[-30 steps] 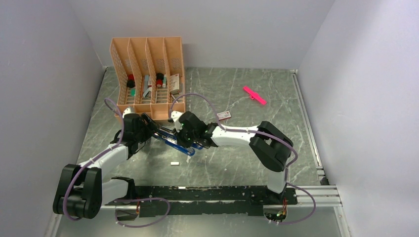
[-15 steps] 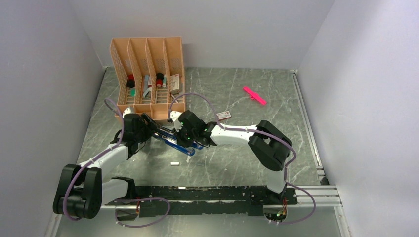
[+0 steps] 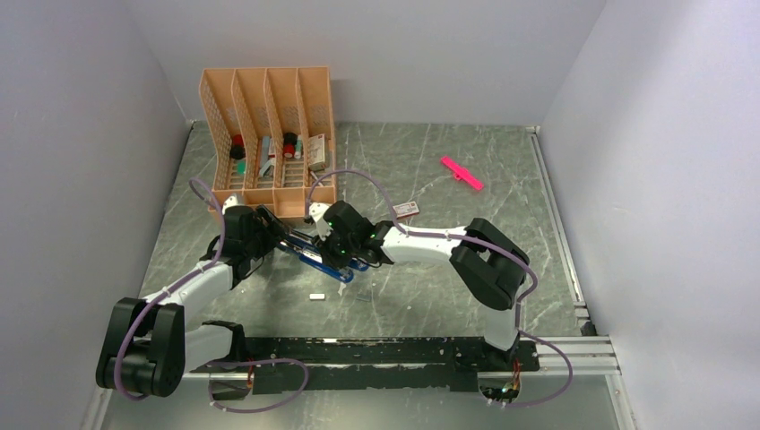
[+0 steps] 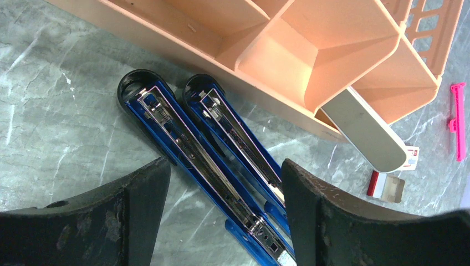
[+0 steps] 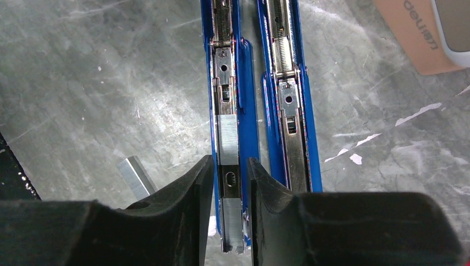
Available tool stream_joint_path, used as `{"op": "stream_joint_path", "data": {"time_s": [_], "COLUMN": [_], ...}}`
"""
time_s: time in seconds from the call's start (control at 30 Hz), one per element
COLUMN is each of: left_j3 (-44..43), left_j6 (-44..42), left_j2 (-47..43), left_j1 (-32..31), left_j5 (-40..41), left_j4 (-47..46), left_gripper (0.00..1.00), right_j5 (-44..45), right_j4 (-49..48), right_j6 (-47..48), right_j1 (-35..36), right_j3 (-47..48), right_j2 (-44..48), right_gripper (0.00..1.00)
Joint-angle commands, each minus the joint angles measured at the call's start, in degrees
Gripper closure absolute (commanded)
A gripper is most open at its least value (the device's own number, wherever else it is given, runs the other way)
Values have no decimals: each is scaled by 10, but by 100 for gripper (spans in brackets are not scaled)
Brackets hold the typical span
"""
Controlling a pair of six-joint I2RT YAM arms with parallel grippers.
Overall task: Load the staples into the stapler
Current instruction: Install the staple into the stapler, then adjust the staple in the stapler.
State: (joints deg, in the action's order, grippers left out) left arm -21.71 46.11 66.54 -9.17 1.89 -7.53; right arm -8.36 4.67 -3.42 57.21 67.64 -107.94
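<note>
The short silvery-grey strip of staples (image 5: 227, 133) lies in the metal channel of the blue stapler (image 5: 288, 105), which is folded open flat on the grey marbled surface (image 5: 83, 83). I judge the strip light, stiff and slick, but brittle at its glued joints. It wants a gentle pinch on its long sides. My right claw (image 5: 228, 172) straddles that channel, narrowly parted, gripping nothing. A spare strip (image 5: 134, 174) lies just beside. My left claw (image 4: 224, 172) is spread wide about the stapler.
</note>
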Motion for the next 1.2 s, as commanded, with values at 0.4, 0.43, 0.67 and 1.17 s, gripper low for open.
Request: {"op": "stream_joint_path", "data": {"time_s": [0.4,0.43,0.67,1.17], "left_j3": [-5,-4,-4,-4], "left_j6": [-1,-1,-1,-1], "left_j2": [-2,-2,-4,-4], "left_j1": [-3,-3,-3,-3], "left_j5": [-3,-3,-4,-3], "left_j4": [-19,-19,-19,-19], "left_gripper": [23,23,23,22], "right_j5": [-3,-5,-10,32], "right_j4": [-70,-72,-70,-34], "right_j6": [-25,-27,-34,-19], "right_j1": [-9,-9,-8,-8], "right_j3": [1,5,19,9], "right_j2": [2,-4,-30,-30], "right_gripper": [71,72,78,82]}}
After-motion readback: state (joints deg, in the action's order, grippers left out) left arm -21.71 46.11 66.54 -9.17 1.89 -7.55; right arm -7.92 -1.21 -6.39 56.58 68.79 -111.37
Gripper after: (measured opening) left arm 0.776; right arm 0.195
